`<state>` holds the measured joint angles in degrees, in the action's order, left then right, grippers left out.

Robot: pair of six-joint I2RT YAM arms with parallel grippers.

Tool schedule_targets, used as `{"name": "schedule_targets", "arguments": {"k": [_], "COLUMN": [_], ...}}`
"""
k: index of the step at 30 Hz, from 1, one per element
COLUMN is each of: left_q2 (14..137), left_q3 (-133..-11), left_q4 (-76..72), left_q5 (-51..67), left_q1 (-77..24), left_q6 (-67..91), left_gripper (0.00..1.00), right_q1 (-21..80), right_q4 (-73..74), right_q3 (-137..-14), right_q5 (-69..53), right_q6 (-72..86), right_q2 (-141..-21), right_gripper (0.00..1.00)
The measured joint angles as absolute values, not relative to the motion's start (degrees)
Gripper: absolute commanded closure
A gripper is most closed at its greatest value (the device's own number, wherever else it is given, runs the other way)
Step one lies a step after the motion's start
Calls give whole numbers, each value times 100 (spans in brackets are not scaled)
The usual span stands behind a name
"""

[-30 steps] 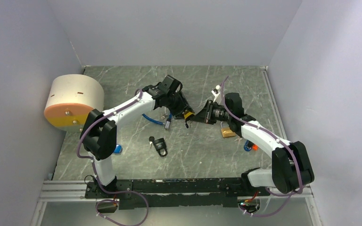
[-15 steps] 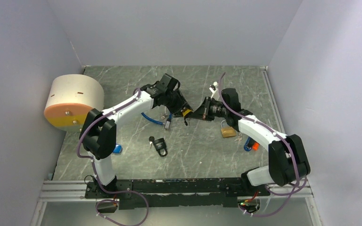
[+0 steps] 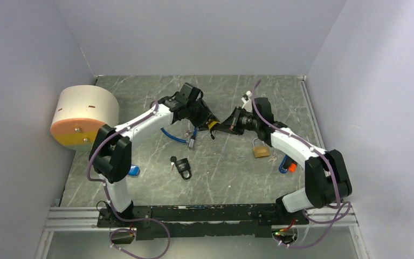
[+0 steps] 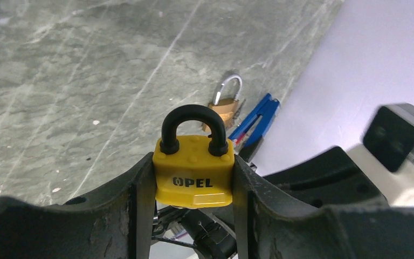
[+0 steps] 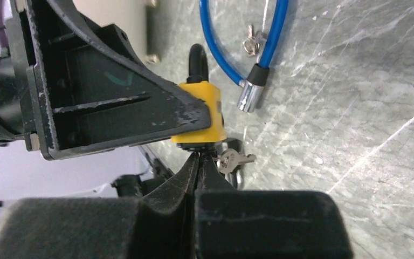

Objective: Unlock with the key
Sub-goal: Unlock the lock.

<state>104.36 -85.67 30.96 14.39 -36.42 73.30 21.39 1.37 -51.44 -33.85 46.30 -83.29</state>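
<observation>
A yellow padlock (image 4: pixel 194 175) with a black shackle is clamped upright between the fingers of my left gripper (image 4: pixel 194 162), held above the table's middle (image 3: pixel 212 125). My right gripper (image 5: pixel 199 156) is shut, its tips pressed against the underside of the padlock (image 5: pixel 205 116). The key between them is hidden by the fingers. A spare silver key (image 5: pixel 236 159) hangs on a ring beside the tips. In the top view the right gripper (image 3: pixel 222 128) meets the left gripper (image 3: pixel 207 123) tip to tip.
A brass padlock (image 3: pixel 260 151) with keys lies right of centre. A black padlock (image 3: pixel 182 166) lies nearer the front. A blue cable lock (image 3: pixel 173 136) is under the left arm. A beige and orange drum (image 3: pixel 83 116) stands at far left. A blue-orange item (image 3: pixel 287 166) lies at right.
Both grippers, still joined at the yellow padlock, have shifted slightly toward the back. The right elbow has swung inward. The padlock stays in the left gripper.
</observation>
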Motion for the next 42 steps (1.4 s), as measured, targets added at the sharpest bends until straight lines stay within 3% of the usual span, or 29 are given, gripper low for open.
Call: {"name": "schedule_targets", "arguments": {"k": [8,13,20,21,22,24,31,35,42], "left_q2": [9607,9286,9105,9087,9080,9080,8895,8833,8788], "left_q3": [-7693,-7454,-6984,-6899,-6842,-6796,-6812,-6895,-7000], "left_q4": [1535,558,-746,-937,-1083,-1229,-609,-331,-670], "left_q5": [1546,1732,1986,2025,2060,2117,2185,2462,4235], "left_q1": [-3848,-3846,-3809,-3802,-3793,-3789,-3806,-3793,-3774], "left_q6": [6949,6711,6818,6842,6845,6796,5732,4987,3990], "left_gripper": [97,98,97,97,97,97,97,97,97], "right_q1": [1638,1562,1540,1535,1533,1498,1378,1319,1315], "right_q4": [-2386,-4191,-5509,-5614,-5666,-5645,-3603,-2425,-1072], "right_q3": [-3524,-2917,-2624,-2609,-2604,-2602,-2816,-3382,-4560], "right_q5": [-3938,-3789,-3623,-3625,-3632,-3664,-3579,-3256,-3072], "right_q6": [6997,8388,9400,9454,9470,9415,7467,6110,4893], "right_q2": [-7352,-7181,-7288,-7310,-7319,-7288,-5710,-4746,-4871], "right_gripper": [100,100,100,92,76,59,35,32,34]}}
